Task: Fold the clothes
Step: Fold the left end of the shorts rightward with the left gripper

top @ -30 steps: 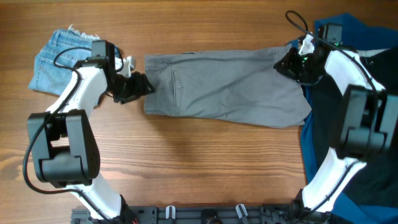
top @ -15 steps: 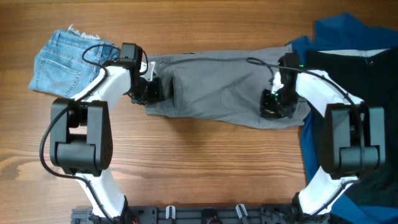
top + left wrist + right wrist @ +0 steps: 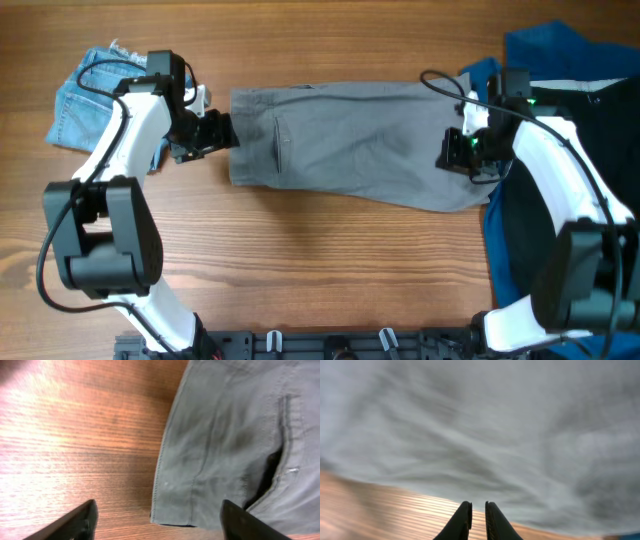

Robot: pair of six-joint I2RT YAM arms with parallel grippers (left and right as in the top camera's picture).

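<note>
The large grey shorts (image 3: 350, 140) lie flat across the middle of the table, with a pocket slit near their left end (image 3: 272, 467). My left gripper (image 3: 215, 133) is open and empty, just off the shorts' left edge; in the left wrist view its fingers (image 3: 160, 525) straddle the hem corner (image 3: 172, 517) from above. My right gripper (image 3: 455, 155) is over the shorts' right end. In the right wrist view its fingers (image 3: 478, 516) are shut with nothing between them, above the grey cloth (image 3: 485, 430) near its edge.
Light-blue denim shorts (image 3: 85, 95) lie at the far left, behind the left arm. A dark-blue garment (image 3: 545, 45) and a black one (image 3: 620, 150) are piled at the right edge, under the right arm. Bare wood (image 3: 320, 270) lies in front of the shorts.
My left gripper has drawn back left off the shorts' edge. My right gripper has moved toward the front over the shorts' right end.
</note>
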